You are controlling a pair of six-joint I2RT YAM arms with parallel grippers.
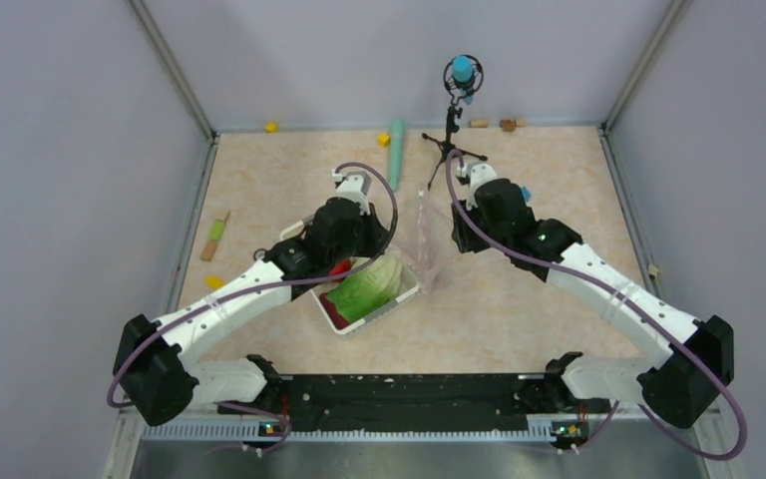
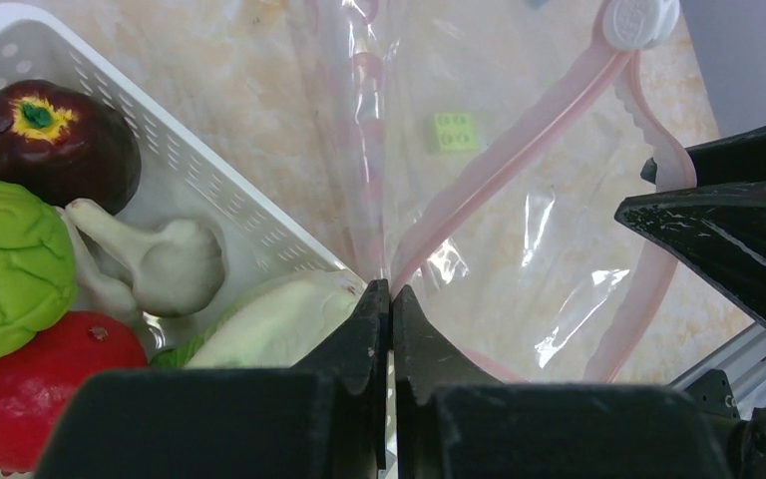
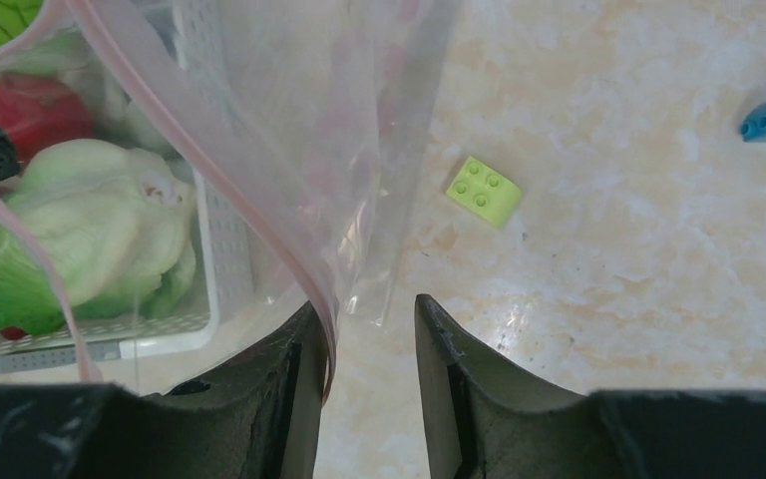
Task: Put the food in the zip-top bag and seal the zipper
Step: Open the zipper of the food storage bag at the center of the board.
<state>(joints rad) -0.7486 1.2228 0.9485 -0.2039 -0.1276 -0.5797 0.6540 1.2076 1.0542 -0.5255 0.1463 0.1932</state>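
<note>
The left gripper (image 2: 391, 299) is clamped tight on the rim of the bag (image 2: 519, 230), holding it up off the table (image 3: 608, 249) near the middle, just beside the right corner of the basket (image 2: 209, 190). The right gripper (image 3: 367, 311) has its jaws apart. The zipper (image 3: 209, 170) only brushes the inside of one finger, so it grips nothing. All the food (image 2: 50, 140) sits in the basket, toward the table's near edge, and none is in the bag. To me this looks like the mouth-opening step. Next, I'd guess, the left arm needs to reach into the basket for a piece, with the right holding the mouth up and gaping.
</note>
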